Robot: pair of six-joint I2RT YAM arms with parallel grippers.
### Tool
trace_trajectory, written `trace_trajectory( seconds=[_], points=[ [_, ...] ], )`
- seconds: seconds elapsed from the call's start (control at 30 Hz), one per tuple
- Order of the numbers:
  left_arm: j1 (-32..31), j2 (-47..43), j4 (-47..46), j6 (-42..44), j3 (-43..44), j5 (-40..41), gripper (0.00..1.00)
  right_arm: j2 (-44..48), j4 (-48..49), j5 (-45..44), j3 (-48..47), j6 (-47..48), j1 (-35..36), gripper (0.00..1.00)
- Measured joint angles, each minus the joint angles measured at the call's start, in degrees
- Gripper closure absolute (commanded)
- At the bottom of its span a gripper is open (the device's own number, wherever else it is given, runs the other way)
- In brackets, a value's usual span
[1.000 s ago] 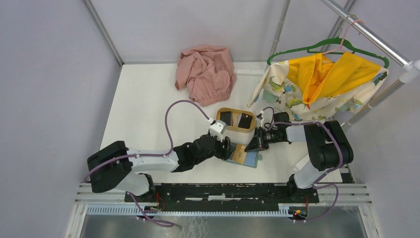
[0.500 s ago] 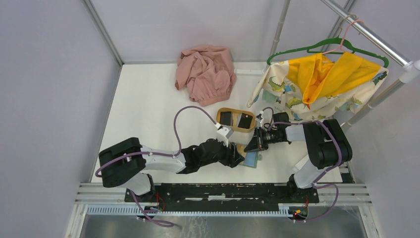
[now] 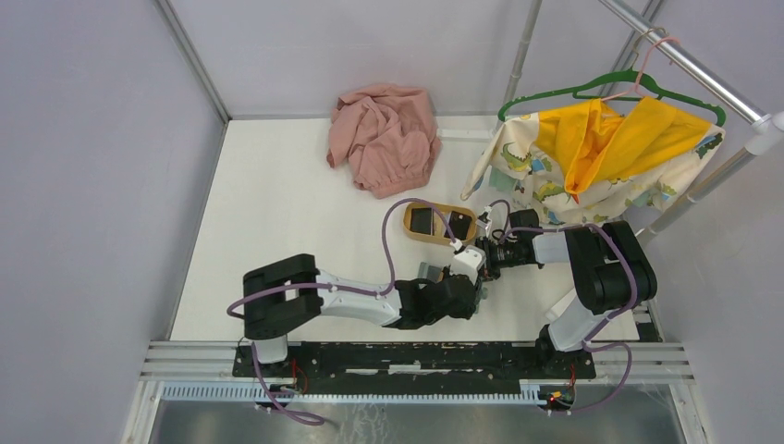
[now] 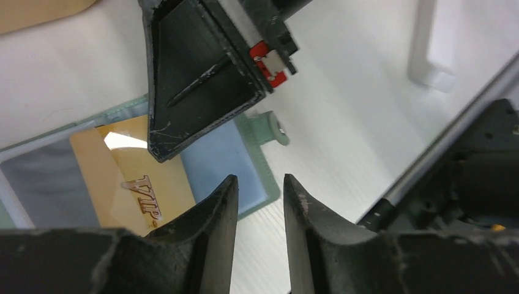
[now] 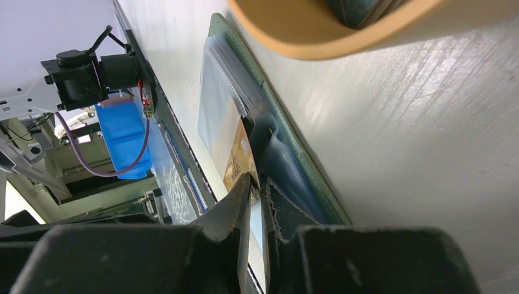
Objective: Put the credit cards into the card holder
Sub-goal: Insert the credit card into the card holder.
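Observation:
The card holder (image 4: 229,156) lies open on the table, blue-grey inside with a grey-green rim (image 5: 276,107). A gold-tan credit card (image 4: 131,184) marked VIP lies on it. My right gripper (image 5: 256,184) is nearly shut, pinching that card's (image 5: 240,160) end. In the left wrist view the right gripper's black finger (image 4: 196,86) rests over the card. My left gripper (image 4: 258,179) hovers over the holder's right edge, open, with nothing between its fingers. From above, the left gripper (image 3: 469,292) covers most of the holder (image 3: 428,271), next to the right gripper (image 3: 486,266). Black credit cards (image 3: 421,219) lie in the wooden tray (image 3: 438,239).
A pink cloth (image 3: 384,137) is heaped at the back. A yellow and patterned garment (image 3: 610,153) hangs on a green hanger at the right, close above the right arm. The metal rail (image 3: 416,356) runs along the near edge. The left arm's purple cable (image 3: 398,217) loops over the tray.
My left arm has swung right, across and over the card holder, and its jaws narrowed. The gold card stays on the holder. My right gripper has held still.

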State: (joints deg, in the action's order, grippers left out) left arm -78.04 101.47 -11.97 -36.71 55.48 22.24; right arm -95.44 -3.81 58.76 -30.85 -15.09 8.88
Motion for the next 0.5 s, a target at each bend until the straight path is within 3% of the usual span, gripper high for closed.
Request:
trace_trajectory(
  seconds=[0.3, 0.5],
  points=[
    [-0.2, 8.2, 8.5, 1.5, 6.8, 4.7, 0.62, 0.0, 0.0, 0.1, -0.1, 0.0, 0.0, 0.85],
    [-0.2, 9.6, 10.7, 1.6, 9.2, 6.9, 0.56, 0.0, 0.0, 0.1, -0.1, 0.1, 0.0, 0.84]
  ],
)
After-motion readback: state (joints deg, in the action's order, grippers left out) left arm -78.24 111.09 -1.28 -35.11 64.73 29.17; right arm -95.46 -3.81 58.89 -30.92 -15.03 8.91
